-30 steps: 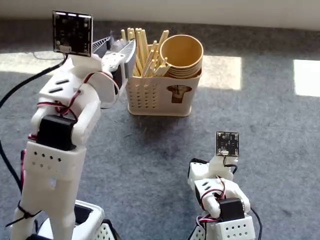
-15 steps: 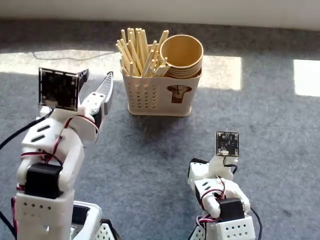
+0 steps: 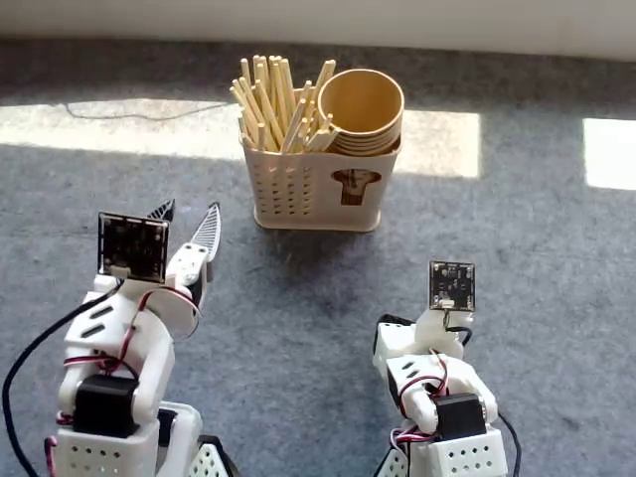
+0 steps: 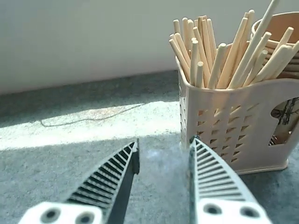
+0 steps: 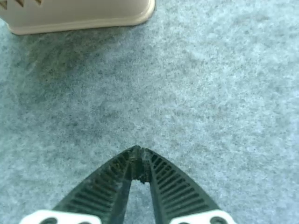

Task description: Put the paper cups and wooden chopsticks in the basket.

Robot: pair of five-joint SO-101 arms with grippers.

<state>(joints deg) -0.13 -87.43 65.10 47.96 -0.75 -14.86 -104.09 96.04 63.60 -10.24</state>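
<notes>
The left gripper (image 3: pixel 189 213) has drawn back from the basket (image 3: pixel 298 194) to the lower left of the high view, jaws partly open and empty. The right gripper (image 5: pixel 139 154) is pinched closed. The cream slotted basket, upper centre, holds upright wooden chopsticks (image 3: pixel 270 99) and stacked paper cups (image 3: pixel 362 104).

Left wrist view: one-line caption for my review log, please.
Left arm's jaws open and empty over grey carpet, facing the basket holding wooden chopsticks and paper cups.
</notes>
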